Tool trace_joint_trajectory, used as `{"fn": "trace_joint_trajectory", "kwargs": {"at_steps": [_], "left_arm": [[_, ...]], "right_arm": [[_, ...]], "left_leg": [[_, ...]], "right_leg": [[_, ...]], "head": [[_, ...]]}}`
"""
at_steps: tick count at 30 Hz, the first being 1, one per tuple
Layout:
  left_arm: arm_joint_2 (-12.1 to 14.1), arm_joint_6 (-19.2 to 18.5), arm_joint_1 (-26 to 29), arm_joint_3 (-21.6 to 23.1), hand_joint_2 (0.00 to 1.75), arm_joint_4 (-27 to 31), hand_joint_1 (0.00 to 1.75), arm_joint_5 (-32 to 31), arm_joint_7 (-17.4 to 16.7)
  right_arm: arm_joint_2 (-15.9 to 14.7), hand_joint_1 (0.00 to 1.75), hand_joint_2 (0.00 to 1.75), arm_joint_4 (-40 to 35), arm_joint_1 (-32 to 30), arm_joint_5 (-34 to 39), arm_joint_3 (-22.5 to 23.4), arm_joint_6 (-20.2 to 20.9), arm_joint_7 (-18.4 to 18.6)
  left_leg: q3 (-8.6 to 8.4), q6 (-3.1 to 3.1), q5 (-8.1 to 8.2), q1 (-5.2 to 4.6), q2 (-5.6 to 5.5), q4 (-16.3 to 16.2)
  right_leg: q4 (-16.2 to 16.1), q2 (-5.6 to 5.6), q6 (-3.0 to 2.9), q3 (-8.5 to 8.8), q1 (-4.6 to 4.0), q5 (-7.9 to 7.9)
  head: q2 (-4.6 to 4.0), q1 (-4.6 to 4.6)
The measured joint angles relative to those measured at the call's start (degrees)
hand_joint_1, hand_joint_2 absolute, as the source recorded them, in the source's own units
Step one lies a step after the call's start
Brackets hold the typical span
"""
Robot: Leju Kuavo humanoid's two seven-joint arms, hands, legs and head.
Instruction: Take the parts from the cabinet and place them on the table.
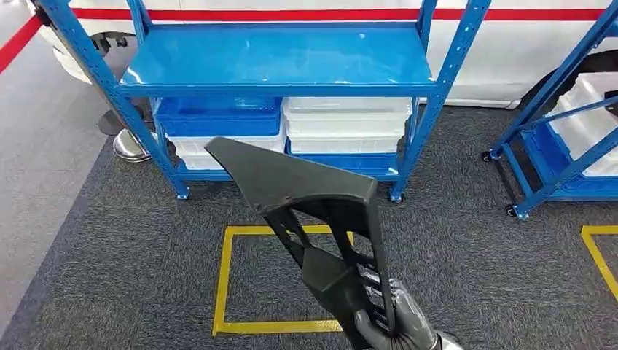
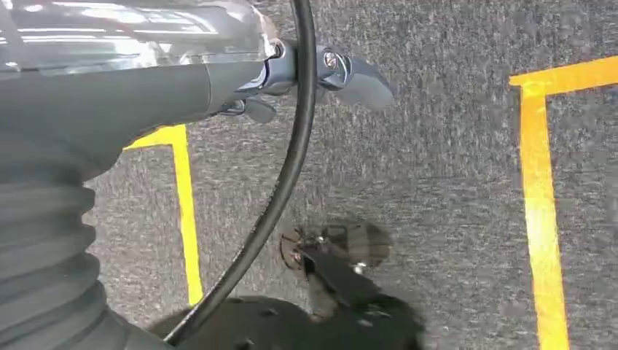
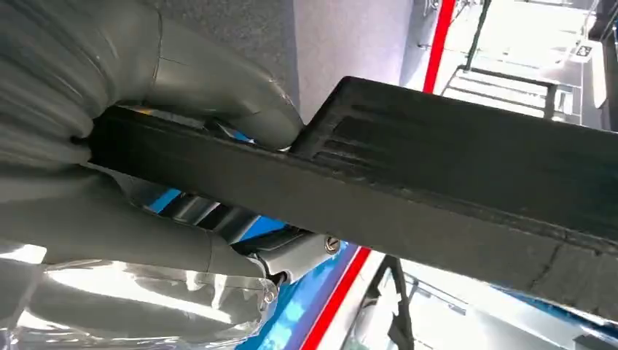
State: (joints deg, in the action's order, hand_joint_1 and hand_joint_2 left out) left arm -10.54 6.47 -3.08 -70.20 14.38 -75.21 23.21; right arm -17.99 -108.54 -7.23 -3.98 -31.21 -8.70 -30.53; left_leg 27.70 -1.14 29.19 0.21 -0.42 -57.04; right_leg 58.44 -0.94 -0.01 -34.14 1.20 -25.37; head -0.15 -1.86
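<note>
Lower centre of the head view: the right hand (image 1: 393, 317) grips the narrow end of a black plastic part (image 1: 306, 193), a flat triangular panel on ribbed struts, and holds it raised above the grey carpet (image 1: 131, 262). In the right wrist view the thick grey thumb (image 3: 218, 80) presses on one face of the part (image 3: 452, 182) while the fingers (image 3: 131, 237) wrap the opposite face, so the part is pinched firmly between them. The left hand (image 2: 321, 76) appears in the left wrist view above the carpet (image 2: 437, 182); its fingers hold nothing, and whether they are spread or curled cannot be told from that angle. A black cable (image 2: 284, 182) runs across that view. Middle of the head view: a square of yellow tape (image 1: 222, 281) marks the carpet just beyond the held part. Upper half of the head view: a blue metal shelf rack (image 1: 277, 58) stands on the carpet, its upper shelf bare, with blue bins (image 1: 218, 117) and white bins (image 1: 346, 124) stacked beneath. Right edge: a second blue rack (image 1: 554, 146) carries more white bins. Upper left: a red barrier belt hangs above the floor.
</note>
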Motion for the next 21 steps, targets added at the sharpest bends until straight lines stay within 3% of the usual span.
{"fn": "trace_joint_trajectory", "kwargs": {"at_steps": [2,3,4,5,6,8,9,10,12,13,14,17,18,20,21], "left_arm": [[0.0,0.0,0.13,-0.02,1.75,0.0,0.0,0.0,-0.02],[-0.02,0.0,0.2,-0.02,1.75,0.0,0.0,0.0,-0.02],[-0.09,0.0,0.14,-0.02,1.75,0.0,0.0,0.0,-0.02],[-0.11,0.0,0.08,-0.02,1.75,0.0,0.0,0.0,-0.02],[-0.07,0.0,0.09,-0.02,1.75,0.0,0.0,0.0,-0.02],[-0.02,0.0,0.09,-0.02,1.75,0.02,0.0,0.0,-0.02],[-0.02,0.0,0.13,-0.02,1.75,0.02,0.0,0.0,-0.02],[-0.02,0.0,0.16,-0.02,1.75,0.02,0.0,0.0,-0.02],[-0.02,-0.02,0.1,-0.02,1.75,0.02,0.0,0.0,-0.02],[-0.04,-0.02,0.09,-0.02,1.75,0.02,0.0,0.0,-0.02],[-0.13,-0.02,0.09,-0.02,1.75,0.02,0.0,0.0,-0.02],[-0.15,0.0,0.08,-0.02,1.75,0.02,0.0,0.0,-0.02],[-0.13,0.0,0.09,-0.02,1.75,0.02,0.0,0.0,-0.02],[-0.09,0.0,0.09,-0.04,1.75,0.02,0.0,0.0,-0.02],[-0.09,0.0,0.1,-0.04,1.75,0.02,0.0,0.0,-0.02]], "right_arm": [[0.0,1.75,1.75,-0.02,-0.03,0.0,0.0,0.0,-0.02],[0.0,1.75,1.75,0.0,-0.05,0.0,0.0,0.0,0.0],[0.0,1.75,1.75,0.0,-0.1,0.0,0.0,-0.02,0.0],[0.09,1.75,1.75,-0.02,-0.03,0.0,0.0,-0.02,-0.02],[0.26,1.75,1.75,-0.02,-0.07,0.0,0.0,-0.02,-0.02],[0.26,1.75,1.75,0.05,-0.14,0.02,0.0,-0.02,0.0],[0.26,1.75,1.75,0.07,-0.14,0.0,0.02,-0.02,0.0],[0.26,1.75,1.75,0.07,-0.15,0.02,0.0,-0.02,0.0],[0.26,1.75,1.75,0.07,-0.13,0.02,0.0,-0.02,0.0],[0.26,1.75,1.75,0.07,-0.11,0.02,0.0,-0.02,0.0],[0.26,1.75,1.75,0.07,-0.03,0.0,0.0,-0.02,0.0],[0.26,1.75,1.75,0.0,-0.04,0.02,0.02,-0.02,-0.02],[0.26,1.75,1.75,0.0,-0.06,0.0,0.0,-0.02,-0.02],[0.26,1.75,1.75,0.0,-0.02,0.02,0.0,-0.02,-0.02],[0.24,1.75,1.75,0.0,-0.02,0.02,0.0,-0.02,-0.02]], "left_leg": [[0.47,0.55,-0.3,-0.17,0.01,-0.03],[0.54,1.53,-0.98,0.33,0.13,0.68],[0.61,2.09,-1.37,0.4,0.42,0.85],[1.05,2.62,-1.71,0.39,0.46,0.83],[1.52,2.98,-1.96,0.31,0.53,0.74],[2.45,3.1,-2.37,0.05,0.61,0.42],[2.83,3.06,-2.52,-0.05,0.61,0.21],[3.13,3.01,-2.58,-0.12,0.61,-0.03],[3.41,2.94,-2.6,-0.21,0.57,-0.51],[3.48,2.87,-2.55,-0.23,0.55,-0.75],[3.88,2.51,-2.59,-0.47,0.55,-0.97],[4.17,1.46,-3.22,-0.29,0.57,-0.94],[4.24,1.08,-3.36,-0.59,0.54,-0.97],[5.4,0.3,-0.25,-0.35,0.33,-3.73],[6.86,0.0,2.25,-0.17,0.33,-7.5]], "right_leg": [[-0.28,0.01,0.68,-0.07,0.12,0.66],[-0.25,0.05,1.13,-0.23,-0.06,0.61],[0.52,0.25,1.16,-0.55,0.23,-0.56],[3.02,0.3,1.05,-1.57,0.14,-3.09],[7.53,0.34,1.04,-3.25,0.15,-6.21],[16.0,0.35,1.22,-6.19,0.18,-9.99],[17.41,0.33,1.26,-6.3,0.18,-9.83],[15.72,0.34,1.15,-4.86,0.16,-8.3],[7.04,0.33,0.68,0.76,0.1,-4.1],[3.01,0.32,0.35,3.21,0.06,-2.91],[0.54,0.34,0.0,4.88,-0.35,-4.27],[-0.01,0.36,-0.27,4.08,-0.75,-3.7],[-0.61,0.35,-0.87,4.02,-0.3,-3.23],[-0.98,0.09,-1.54,3.81,0.02,-2.6],[-0.96,0.05,-1.71,3.55,-0.02,-2.48]], "head": [[0.0,0.0],[0.0,0.02],[0.0,0.02],[0.0,0.02],[0.0,0.02],[0.0,0.02],[0.0,0.02],[0.0,0.02],[0.0,0.02],[0.0,0.02],[0.0,0.02],[0.0,0.0],[0.0,0.0],[0.0,0.0],[0.0,0.0]]}}
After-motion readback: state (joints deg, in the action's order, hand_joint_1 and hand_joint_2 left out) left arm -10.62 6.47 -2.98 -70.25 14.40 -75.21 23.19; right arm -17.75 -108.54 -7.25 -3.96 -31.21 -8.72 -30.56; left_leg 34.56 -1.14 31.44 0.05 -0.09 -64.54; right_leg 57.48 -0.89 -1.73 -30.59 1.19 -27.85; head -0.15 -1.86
